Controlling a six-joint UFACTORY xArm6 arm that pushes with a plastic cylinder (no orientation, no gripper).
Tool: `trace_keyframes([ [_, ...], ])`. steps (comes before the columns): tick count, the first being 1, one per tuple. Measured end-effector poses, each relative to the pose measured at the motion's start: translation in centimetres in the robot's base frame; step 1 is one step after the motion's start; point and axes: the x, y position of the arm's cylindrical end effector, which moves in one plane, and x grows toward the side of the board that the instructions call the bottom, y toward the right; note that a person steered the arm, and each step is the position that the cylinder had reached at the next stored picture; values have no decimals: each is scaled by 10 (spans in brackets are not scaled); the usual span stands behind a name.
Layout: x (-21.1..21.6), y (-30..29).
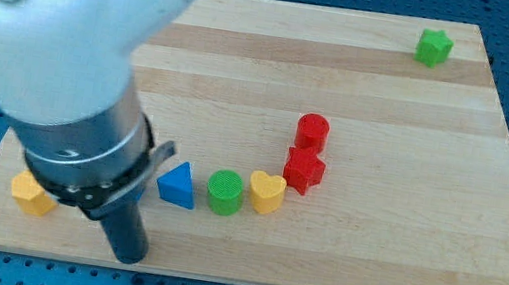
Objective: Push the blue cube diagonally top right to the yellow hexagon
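1. Only a bit of what is likely the blue cube can be made out, behind my tip; the other blue block (176,185) is a wedge or triangular shape, lying on the near part of the wooden board (367,271), left of centre.
2. The yellow hexagon (32,193) sits at the board's near left corner, partly hidden behind the arm (67,44).
3. My tip (128,257) rests near the board's near edge, between the yellow hexagon on its left and the blue wedge to its right and slightly farther; it touches neither and grasps nothing.
4. Just right of the blue wedge stands a green cylinder (225,192), then a yellow heart (266,192).
5. Farther right, a red star-like block (304,170) sits with a red cylinder (312,131) just behind it.
6. A green block (434,47) lies well apart at the far right corner.
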Motion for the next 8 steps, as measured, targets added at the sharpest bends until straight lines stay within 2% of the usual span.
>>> trace_keyframes([
  [1, 0, 0],
  [2, -36, 0],
  [4, -48, -1],
  [5, -59, -19],
  [7, -45, -29],
  [8, 3, -29],
])
